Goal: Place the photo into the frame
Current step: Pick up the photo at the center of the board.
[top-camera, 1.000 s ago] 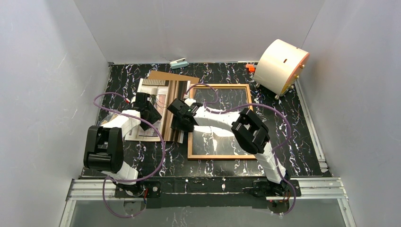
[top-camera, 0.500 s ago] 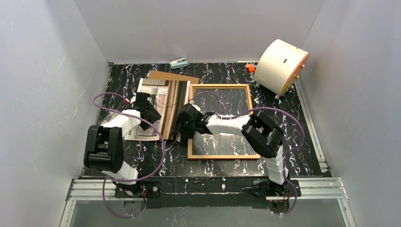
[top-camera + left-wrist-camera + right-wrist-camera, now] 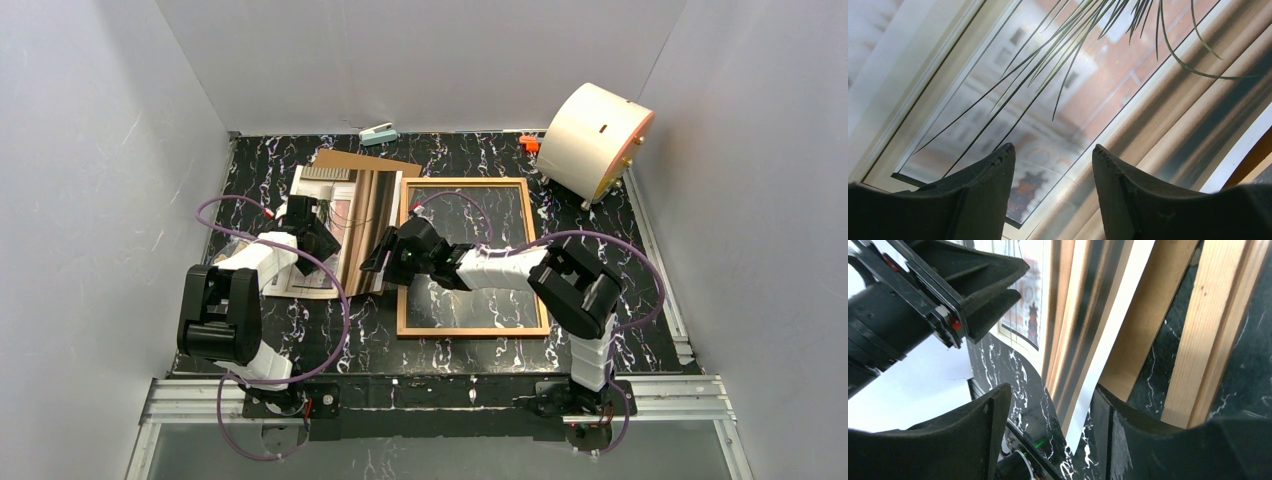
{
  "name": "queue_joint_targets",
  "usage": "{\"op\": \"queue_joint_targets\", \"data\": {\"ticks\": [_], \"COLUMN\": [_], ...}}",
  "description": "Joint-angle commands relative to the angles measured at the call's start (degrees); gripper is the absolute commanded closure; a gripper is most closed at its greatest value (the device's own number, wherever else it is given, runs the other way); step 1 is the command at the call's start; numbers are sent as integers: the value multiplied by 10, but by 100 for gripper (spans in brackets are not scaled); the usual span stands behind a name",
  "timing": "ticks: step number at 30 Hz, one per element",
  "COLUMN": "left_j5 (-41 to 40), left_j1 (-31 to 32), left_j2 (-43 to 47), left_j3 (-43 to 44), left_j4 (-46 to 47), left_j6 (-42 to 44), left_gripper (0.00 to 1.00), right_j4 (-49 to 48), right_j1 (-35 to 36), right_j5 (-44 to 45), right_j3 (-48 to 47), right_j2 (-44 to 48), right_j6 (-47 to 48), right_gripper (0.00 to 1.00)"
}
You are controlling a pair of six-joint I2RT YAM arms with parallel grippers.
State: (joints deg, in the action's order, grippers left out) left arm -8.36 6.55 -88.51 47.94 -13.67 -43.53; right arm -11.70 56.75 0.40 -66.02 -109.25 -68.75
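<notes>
The photo, a spindly dark plant on brown and pink stripes, lies left of centre, partly over a brown backing board. The frame of orange-brown wood lies flat to its right. My left gripper hovers low over the photo, jaws open with nothing between them. My right gripper is at the photo's near right edge, beside the frame's left rail. Its jaws are open, with the photo's white-edged corner between them. The left gripper shows there at the upper left.
A large white drum stands at the back right. A small pale green object and a small orange piece lie at the back edge. White walls close in the black marble table on three sides.
My right arm has swung its elbow out to the right and its gripper has risen and shifted a little right along the photo's edge. The left arm has not moved.
</notes>
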Motion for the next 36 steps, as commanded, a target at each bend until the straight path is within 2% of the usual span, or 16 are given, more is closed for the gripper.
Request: {"op": "queue_joint_targets", "data": {"ticks": [1, 6, 12, 20, 22, 24, 26, 27, 36], "left_j5": [-16, 0, 1, 1, 0, -2, -4, -6, -54], "left_j1": [-5, -5, -5, -5, -6, -6, -8, -8, -12], "left_j2": [-13, -11, 10, 36, 39, 47, 64, 75, 195], "left_j3": [-18, -14, 0, 21, 26, 32, 39, 42, 110], "left_j4": [-35, -35, -46, -62, -69, -78, -84, -89, -191], "left_j6": [5, 4, 8, 23, 26, 28, 29, 29, 54], "left_gripper": [43, 44, 44, 43, 42, 42, 39, 37, 9], "right_j4": [-108, -109, -101, -92, -88, -80, -66, -66, -144], "right_j1": [-27, -42, -43, -48, -49, -49, -49, -50, -59], "right_j5": [-43, -68, -82, -88, -88, -85, -81, -81, -109], "right_j3": [27, 14, -4, -30, -37, -52, -68, -73, -71], "right_j2": [16, -7, -37, -70, -75, -80, -87, -89, -30], "right_j6": [-5, 7, 18, 28, 31, 43, 57, 61, 109], "right_gripper": [33, 40, 52, 56, 64, 82, 95, 99, 99]}}
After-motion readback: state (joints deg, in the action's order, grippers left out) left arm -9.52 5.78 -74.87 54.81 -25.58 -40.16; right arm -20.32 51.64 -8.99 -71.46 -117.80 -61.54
